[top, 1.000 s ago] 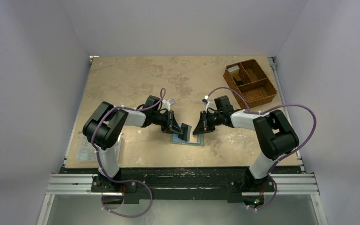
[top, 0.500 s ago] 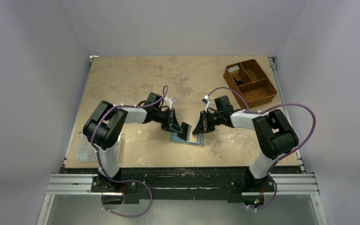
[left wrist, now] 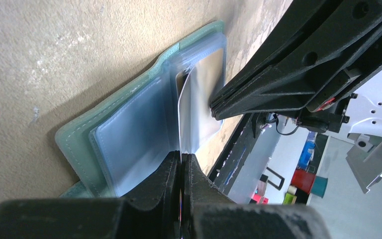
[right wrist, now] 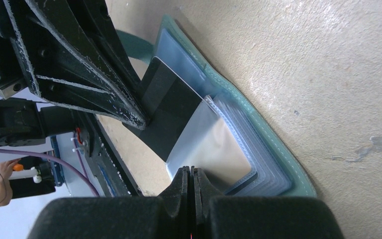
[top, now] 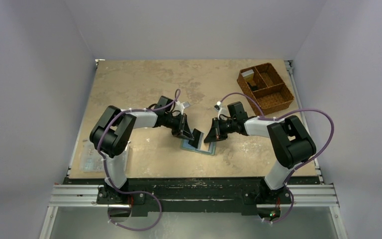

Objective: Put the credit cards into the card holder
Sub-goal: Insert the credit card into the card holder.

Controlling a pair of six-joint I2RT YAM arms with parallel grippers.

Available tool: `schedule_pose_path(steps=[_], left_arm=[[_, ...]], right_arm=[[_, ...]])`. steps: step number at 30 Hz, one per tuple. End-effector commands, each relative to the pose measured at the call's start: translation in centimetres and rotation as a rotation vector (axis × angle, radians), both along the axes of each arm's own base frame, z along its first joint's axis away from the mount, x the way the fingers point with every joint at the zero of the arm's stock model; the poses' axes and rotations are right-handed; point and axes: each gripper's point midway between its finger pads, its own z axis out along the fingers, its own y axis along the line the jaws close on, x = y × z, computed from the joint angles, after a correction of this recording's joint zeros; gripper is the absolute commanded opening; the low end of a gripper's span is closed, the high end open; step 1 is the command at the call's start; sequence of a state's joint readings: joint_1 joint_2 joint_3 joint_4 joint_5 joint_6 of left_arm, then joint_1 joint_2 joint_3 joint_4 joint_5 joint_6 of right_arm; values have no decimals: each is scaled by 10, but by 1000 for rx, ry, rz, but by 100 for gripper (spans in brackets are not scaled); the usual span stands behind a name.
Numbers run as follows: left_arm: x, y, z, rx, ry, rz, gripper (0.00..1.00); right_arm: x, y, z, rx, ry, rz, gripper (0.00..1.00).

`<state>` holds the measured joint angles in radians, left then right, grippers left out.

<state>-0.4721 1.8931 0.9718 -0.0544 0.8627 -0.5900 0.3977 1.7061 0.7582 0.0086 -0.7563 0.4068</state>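
Note:
The card holder (top: 205,150) lies open on the table, grey-green outside with clear pocket sleeves inside; it also shows in the left wrist view (left wrist: 77,142) and the right wrist view (right wrist: 283,159). My left gripper (top: 194,139) (left wrist: 180,158) is shut on a dark credit card (right wrist: 171,109), seen edge-on in the left wrist view (left wrist: 181,117). The card's far end sits inside a clear sleeve (right wrist: 214,144). My right gripper (top: 209,140) (right wrist: 190,173) is shut on that sleeve's edge and holds it lifted. The two grippers face each other over the holder.
A brown woven divided basket (top: 265,87) stands at the back right. A clear plastic box (top: 90,158) lies at the front left by the left arm's base. A small pale camera is mounted on the left wrist.
My left wrist has shifted slightly towards the back, keeping the card at the sleeve. The right arm and the holder have not visibly moved.

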Motion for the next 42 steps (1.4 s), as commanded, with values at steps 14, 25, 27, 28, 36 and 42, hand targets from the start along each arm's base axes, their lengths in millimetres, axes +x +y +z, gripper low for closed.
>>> schedule_pose_path(steps=[14, 25, 27, 28, 36, 42], left_arm=[[17, -7, -1, -20, -99, 5, 0], [-2, -18, 1, -98, -66, 29, 0], [-6, -22, -3, -77, -68, 20, 0], [-8, -23, -4, -70, -70, 18, 0], [4, -5, -5, 115, -155, 72, 37], [6, -5, 2, 171, -197, 50, 51]], right_arm=[[-14, -20, -37, -126, 46, -17, 0], [-15, -19, -34, -113, 45, -19, 0], [-13, -17, -30, -105, 39, -23, 0], [-11, -17, -28, -103, 34, -25, 0], [4, -25, 6, -149, -46, -78, 0], [8, -34, 25, -167, -84, -109, 10]])
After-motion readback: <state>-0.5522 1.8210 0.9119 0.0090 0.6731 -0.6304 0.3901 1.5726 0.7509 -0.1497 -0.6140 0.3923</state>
